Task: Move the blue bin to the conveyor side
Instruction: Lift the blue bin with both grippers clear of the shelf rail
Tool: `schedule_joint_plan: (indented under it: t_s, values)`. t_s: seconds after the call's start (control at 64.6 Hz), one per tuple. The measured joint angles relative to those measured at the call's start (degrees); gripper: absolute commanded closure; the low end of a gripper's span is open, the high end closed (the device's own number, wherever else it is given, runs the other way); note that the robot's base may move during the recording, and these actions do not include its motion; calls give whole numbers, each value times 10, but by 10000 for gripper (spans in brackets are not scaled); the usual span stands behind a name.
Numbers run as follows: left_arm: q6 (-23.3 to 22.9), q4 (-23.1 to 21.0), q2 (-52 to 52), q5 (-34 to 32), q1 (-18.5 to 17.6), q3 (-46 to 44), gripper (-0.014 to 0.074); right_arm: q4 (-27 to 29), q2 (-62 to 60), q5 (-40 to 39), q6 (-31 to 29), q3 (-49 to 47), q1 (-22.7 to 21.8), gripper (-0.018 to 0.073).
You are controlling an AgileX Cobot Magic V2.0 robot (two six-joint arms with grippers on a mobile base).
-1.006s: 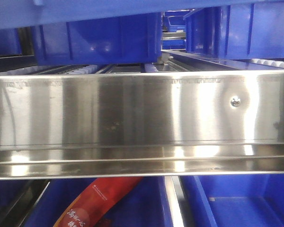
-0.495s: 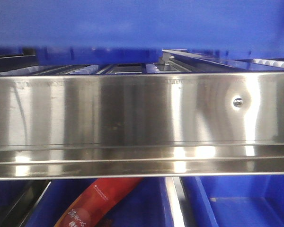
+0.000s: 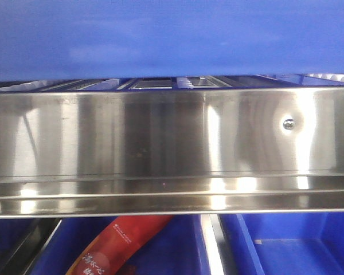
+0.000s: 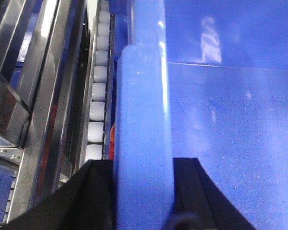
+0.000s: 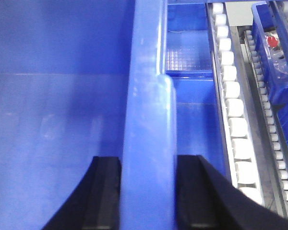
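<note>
Holding bin (image 3: 172, 40) by both side walls, low over the rail (image 3: 160, 137) | left pincer (image 4: 143, 191) clamps one wall, right pincer (image 5: 149, 191) the other | risk: bin base snags rail, or uneven pull twists it loose.

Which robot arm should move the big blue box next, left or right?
Neither alone, I think. The left hand grips the left wall of the blue bin, and the right hand grips its right wall, so both look equally ready to carry it together.
</note>
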Motion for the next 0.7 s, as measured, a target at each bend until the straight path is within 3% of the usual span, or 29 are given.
schedule_joint_plan:
  t_s: [0.697]
  values:
    - [0, 0, 0, -5, 0, 0, 615, 0, 0, 0, 0, 0, 0, 647]
